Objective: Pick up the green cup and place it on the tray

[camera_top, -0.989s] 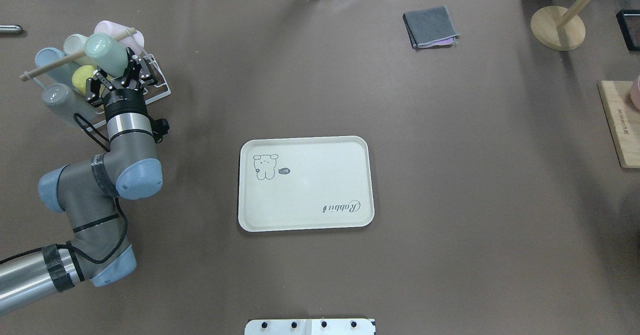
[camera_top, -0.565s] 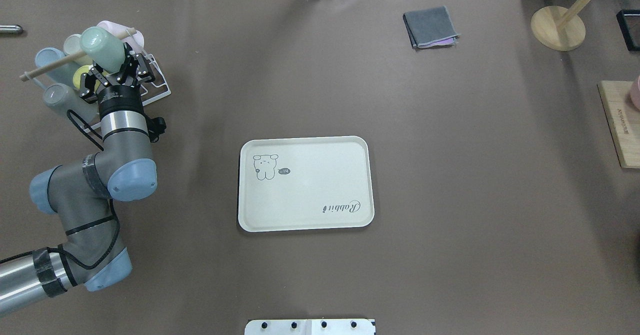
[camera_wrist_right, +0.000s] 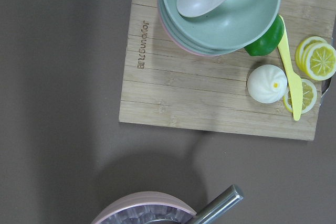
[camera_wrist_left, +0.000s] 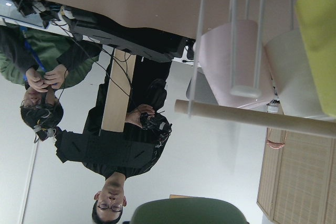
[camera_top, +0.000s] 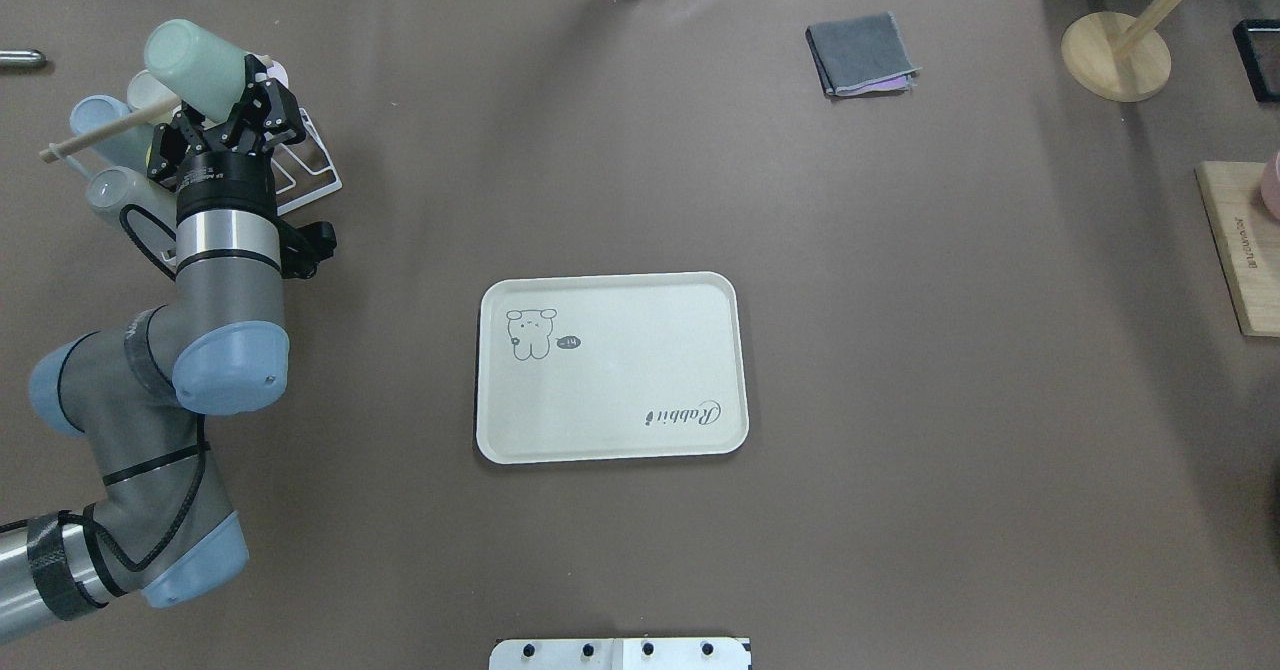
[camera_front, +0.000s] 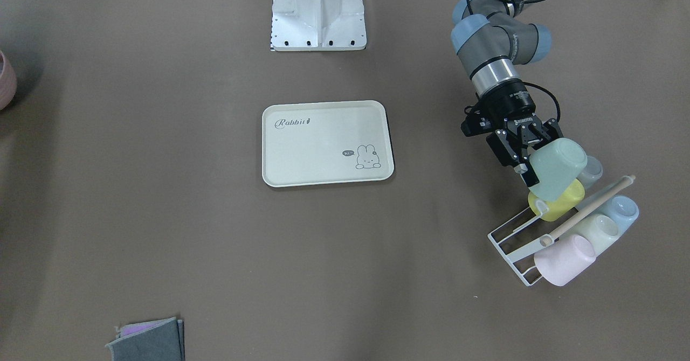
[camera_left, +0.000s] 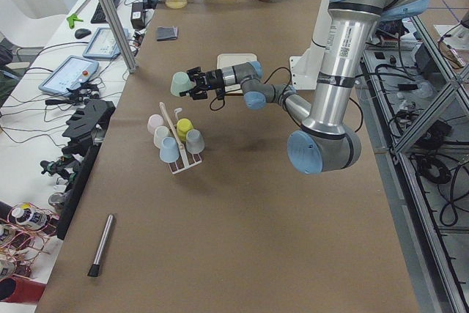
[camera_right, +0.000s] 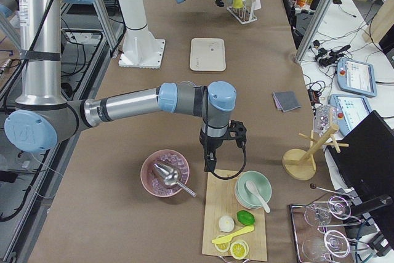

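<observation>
My left gripper (camera_top: pixel 215 100) is shut on the mint green cup (camera_top: pixel 195 58) and holds it upside down in the air above the white wire rack (camera_top: pixel 300 165). The front-facing view shows the gripper (camera_front: pixel 539 156) clasping the cup (camera_front: pixel 558 167) at its rim end, over the yellow-green cup (camera_front: pixel 560 202). The cup's edge shows at the bottom of the left wrist view (camera_wrist_left: pixel 189 211). The cream Rabbit tray (camera_top: pixel 610 430) lies bare at the table's middle, well to the right of the cup. My right gripper (camera_right: pixel 210 165) shows only in the exterior right view, so I cannot tell whether it is open or shut.
The rack holds pink (camera_front: pixel 566 261), whitish (camera_front: pixel 595 229), pale blue (camera_front: pixel 620 210) and grey (camera_front: pixel 590 169) cups, with a wooden dowel (camera_front: pixel 587 207) across it. A folded grey cloth (camera_top: pixel 860 53), a wooden stand (camera_top: pixel 1115 55) and a wooden board (camera_top: pixel 1240 250) lie far right.
My left gripper has lifted the green cup up and away from the rack.
</observation>
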Controlling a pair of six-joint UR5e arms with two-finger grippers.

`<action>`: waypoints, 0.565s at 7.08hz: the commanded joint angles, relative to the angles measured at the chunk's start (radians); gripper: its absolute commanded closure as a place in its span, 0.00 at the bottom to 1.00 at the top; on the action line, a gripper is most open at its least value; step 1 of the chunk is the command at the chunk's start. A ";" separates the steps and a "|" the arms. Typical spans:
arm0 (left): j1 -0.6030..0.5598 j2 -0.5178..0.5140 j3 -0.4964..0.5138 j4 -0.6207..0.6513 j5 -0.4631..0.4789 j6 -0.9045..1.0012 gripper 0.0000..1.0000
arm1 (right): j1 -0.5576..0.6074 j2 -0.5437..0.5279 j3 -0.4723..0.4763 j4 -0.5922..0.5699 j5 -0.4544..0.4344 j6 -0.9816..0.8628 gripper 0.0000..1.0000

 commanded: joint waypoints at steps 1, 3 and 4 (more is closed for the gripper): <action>0.006 -0.002 -0.013 -0.172 -0.100 0.000 0.49 | -0.001 -0.004 0.019 0.002 0.012 0.001 0.00; 0.006 -0.002 -0.047 -0.305 -0.270 -0.002 0.64 | -0.001 -0.004 0.034 0.002 0.009 0.001 0.00; 0.005 0.002 -0.044 -0.417 -0.423 0.001 0.74 | -0.001 -0.011 0.039 -0.003 0.009 0.001 0.00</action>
